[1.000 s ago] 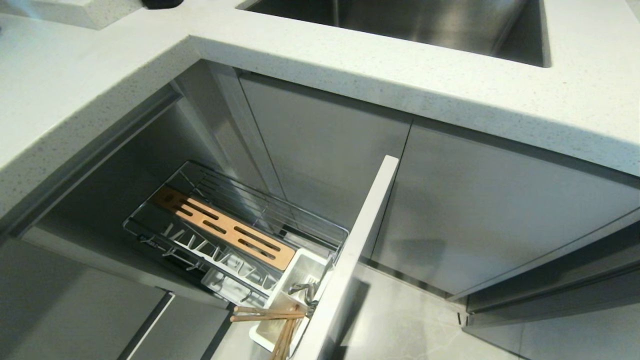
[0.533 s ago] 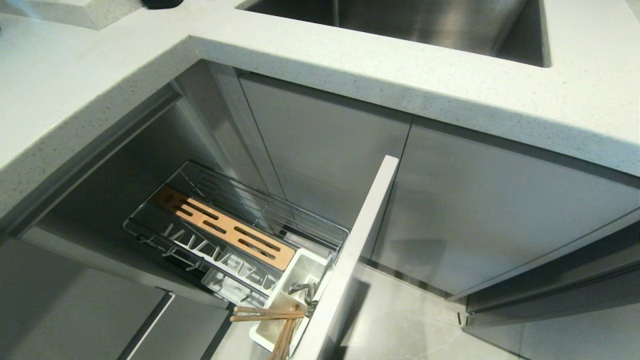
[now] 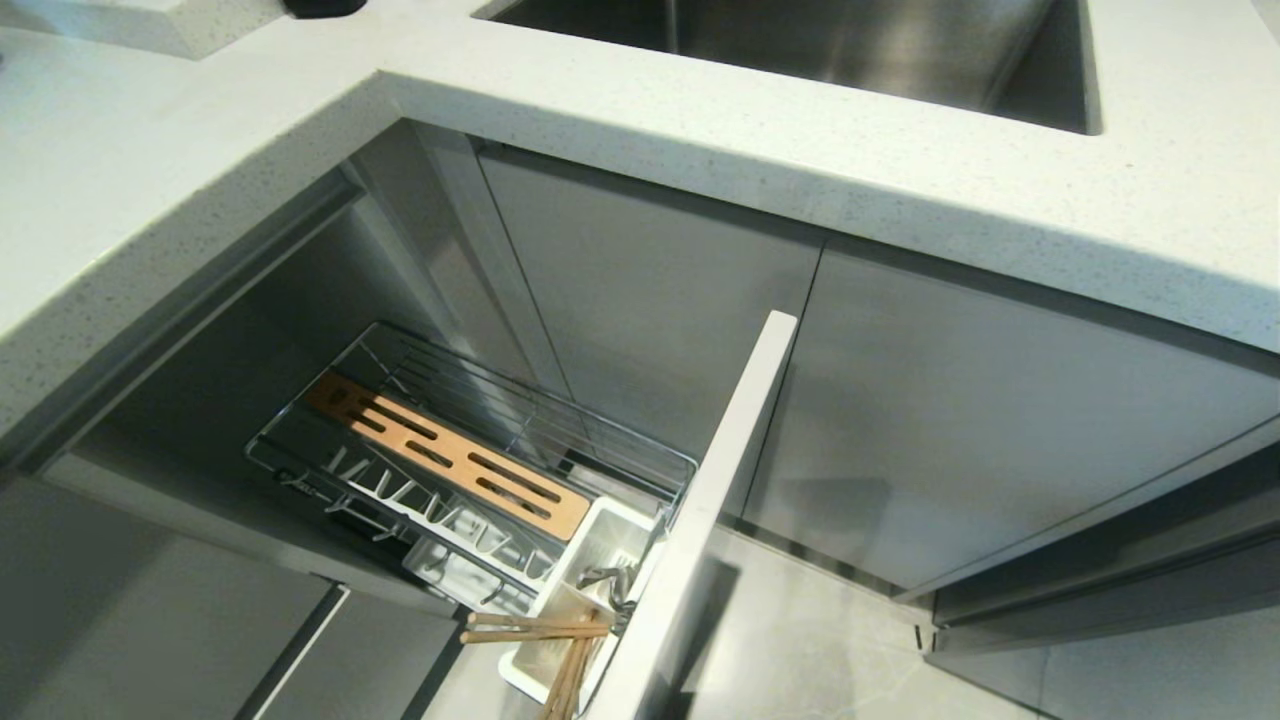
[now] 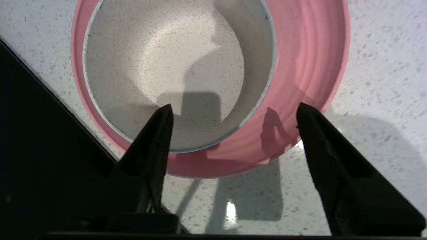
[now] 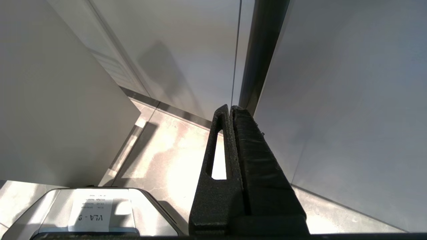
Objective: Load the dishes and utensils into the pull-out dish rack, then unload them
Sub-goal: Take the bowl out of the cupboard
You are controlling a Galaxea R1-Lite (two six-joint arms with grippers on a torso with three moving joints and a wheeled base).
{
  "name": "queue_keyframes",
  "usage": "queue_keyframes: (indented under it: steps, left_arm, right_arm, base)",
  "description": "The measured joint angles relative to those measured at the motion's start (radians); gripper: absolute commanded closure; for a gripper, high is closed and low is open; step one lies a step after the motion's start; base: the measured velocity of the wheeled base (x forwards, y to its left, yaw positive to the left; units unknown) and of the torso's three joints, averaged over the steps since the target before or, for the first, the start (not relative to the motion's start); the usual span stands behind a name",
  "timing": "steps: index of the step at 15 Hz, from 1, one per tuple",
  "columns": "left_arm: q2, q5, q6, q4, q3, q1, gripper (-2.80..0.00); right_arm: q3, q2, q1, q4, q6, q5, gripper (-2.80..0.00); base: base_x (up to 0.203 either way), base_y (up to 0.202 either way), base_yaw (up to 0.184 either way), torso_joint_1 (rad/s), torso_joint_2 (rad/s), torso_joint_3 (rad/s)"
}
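The pull-out dish rack (image 3: 540, 395) stands drawn out under the counter, its pale front panel (image 3: 715, 480) toward me. Several wooden chopsticks (image 3: 535, 627) and a silver spoon (image 3: 605, 580) stick out of its white caddy (image 3: 610, 535). In the left wrist view a small white bowl (image 4: 166, 56) sits inside the pink plate (image 4: 307, 60) on the speckled countertop. My left gripper (image 4: 234, 106) hangs open just above them, the bowl's near rim between its fingers, holding nothing. My right gripper (image 5: 230, 107) is shut and empty beside a cabinet door. Neither arm shows in the head view.
The rack's wooden strip (image 3: 450, 455) and white prongs (image 3: 400, 490) hold nothing. A steel sink (image 3: 800, 50) is set into the white countertop (image 3: 700, 130) above grey cabinet doors. A dark edge (image 4: 40, 133) borders the counter beside the plate. My own base (image 5: 90, 213) is below the right arm.
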Motion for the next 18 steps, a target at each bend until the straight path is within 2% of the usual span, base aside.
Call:
queue_keyframes:
  steps: [2,4,5,6,8,11,13,15,17,18]
  left_arm:
    - [-0.017,-0.001,-0.106,-0.054,0.0,-0.001,-2.8]
    - [-0.043,-0.001,-0.277,-0.143,0.003,-0.015,-2.8]
    - [-0.06,-0.001,-0.388,-0.202,0.005,-0.026,-2.8]
    - [-0.081,-0.001,-0.51,-0.267,0.009,-0.038,0.0]
    - [-0.133,-0.001,-0.749,-0.409,0.041,-0.063,0.0]
    - [-0.231,0.002,-1.081,-0.671,0.153,-0.098,0.0]
    - [-0.288,0.018,-1.268,-0.807,0.204,-0.146,0.0]
    - [-0.332,0.076,-1.369,-0.841,0.23,-0.247,0.0]
    - [-0.366,0.185,-1.383,-0.843,0.25,-0.413,0.0]
    - [-0.381,0.259,-1.373,-0.842,0.262,-0.524,0.0]
  right_arm:
    - [0.0,0.0,0.0,0.0,0.0,0.0,0.0]
    - [0.0,0.0,0.0,0.0,0.0,0.0,0.0]
    - [0.0,0.0,0.0,0.0,0.0,0.0,0.0]
    - [0.0,0.0,0.0,0.0,0.0,0.0,0.0]
    - [0.0,0.0,0.0,0.0,0.0,0.0,0.0]
    - [0.0,0.0,-0.001,0.0,0.0,0.0,0.0]
    - [0.0,0.0,0.0,0.0,0.0,0.0,0.0]
    - [0.0,0.0,0.0,0.0,0.0,0.0,0.0]
    - [0.0,0.0,0.0,0.0,0.0,0.0,0.0]
    - [0.0,0.0,0.0,0.0,0.0,0.0,0.0]
  base:
    - [0.0,0.0,0.0,0.0,0.0,0.0]
    - [0.0,0.0,0.0,0.0,0.0,0.0]
    - [0.0,0.0,0.0,0.0,0.0,0.0]
    - [0.0,0.0,0.0,0.0,0.0,0.0]
    - [0.0,0.0,0.0,0.0,0.0,0.0]
    - [0.0,0.0,0.0,0.0,0.0,0.0]
    - [0.0,0.0,0.0,0.0,0.0,0.0]
    - [0.0,0.0,0.0,0.0,0.0,0.0]
    - [0.0,0.0,0.0,0.0,0.0,0.0]
    - [0.0,0.0,0.0,0.0,0.0,0.0]
